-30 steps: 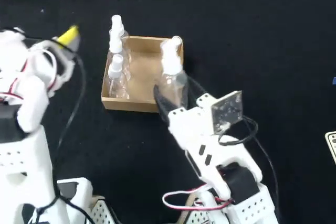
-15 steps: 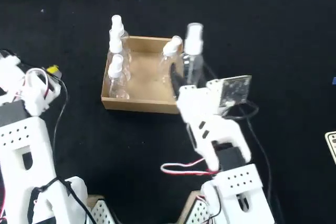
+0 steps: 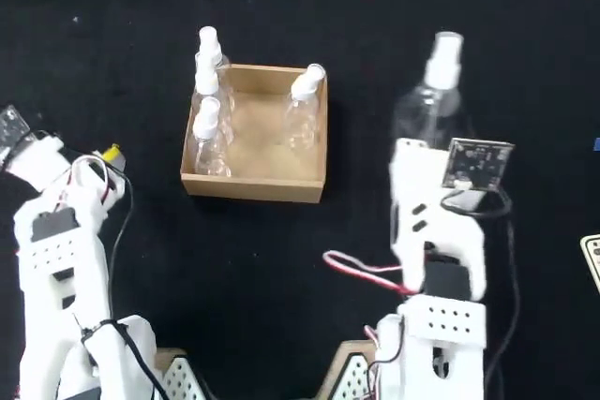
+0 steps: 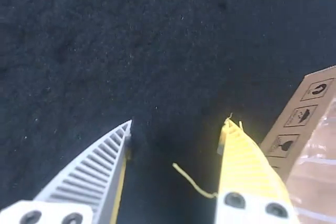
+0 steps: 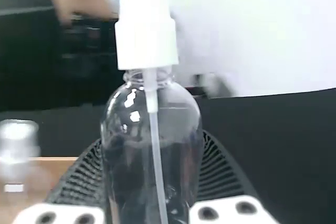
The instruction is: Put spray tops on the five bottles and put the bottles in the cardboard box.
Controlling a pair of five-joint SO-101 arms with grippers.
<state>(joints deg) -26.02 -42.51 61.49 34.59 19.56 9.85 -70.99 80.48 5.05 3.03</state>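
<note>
Right arm's swung its bottle (image 3: 429, 105) right, clear of the cardboard box (image 3: 253, 186) with four capped bottles (image 3: 207, 128) inside. Left wrist: left gripper (image 4: 178, 129) gapes over the table (image 4: 105, 35) by the box. Right wrist: right gripper (image 5: 152, 140) clamps the upright bottle.

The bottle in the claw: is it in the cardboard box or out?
Out. The right claw grips the bottle off to one side of the cardboard box, apart from it.

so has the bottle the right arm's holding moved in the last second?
Yes. In the high view the bottle has gone right, from the right edge of the cardboard box to well clear of it.
</note>
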